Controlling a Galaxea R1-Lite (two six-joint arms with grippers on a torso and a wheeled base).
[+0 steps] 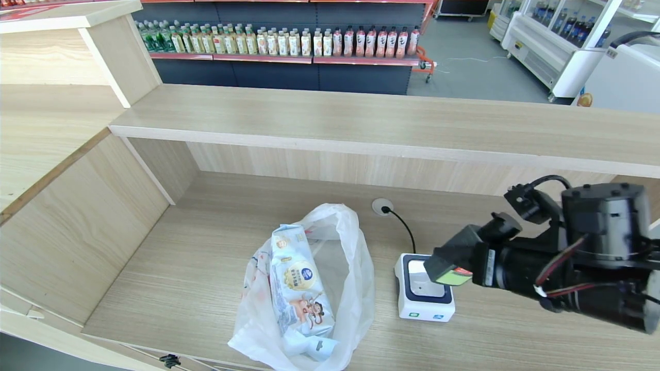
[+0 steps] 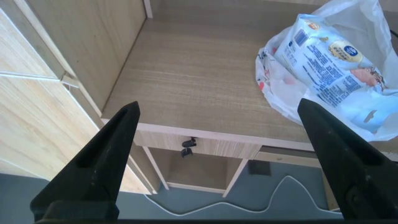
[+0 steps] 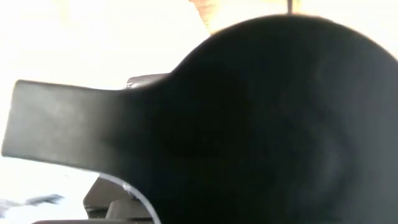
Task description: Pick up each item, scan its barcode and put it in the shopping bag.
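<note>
A white plastic shopping bag (image 1: 356,268) lies open on the wooden desk, with a pale blue packet (image 1: 299,278) inside it. To its right sits a white barcode scanner (image 1: 423,304). My right gripper (image 1: 448,263) hovers just above the scanner's window, shut on a small green item (image 1: 455,278) with a red edge. In the left wrist view my left gripper (image 2: 219,106) is open and holds nothing, out in front of the desk's front edge. Beyond it are the bag (image 2: 273,93) and the packet (image 2: 329,56).
A black cable runs from the scanner to a grommet (image 1: 382,206) in the desk. A raised counter (image 1: 361,123) closes off the back and a wooden side wall (image 1: 77,221) the left. Bottle shelves (image 1: 278,41) stand far behind. A small key (image 2: 188,147) hangs under the desk's front edge.
</note>
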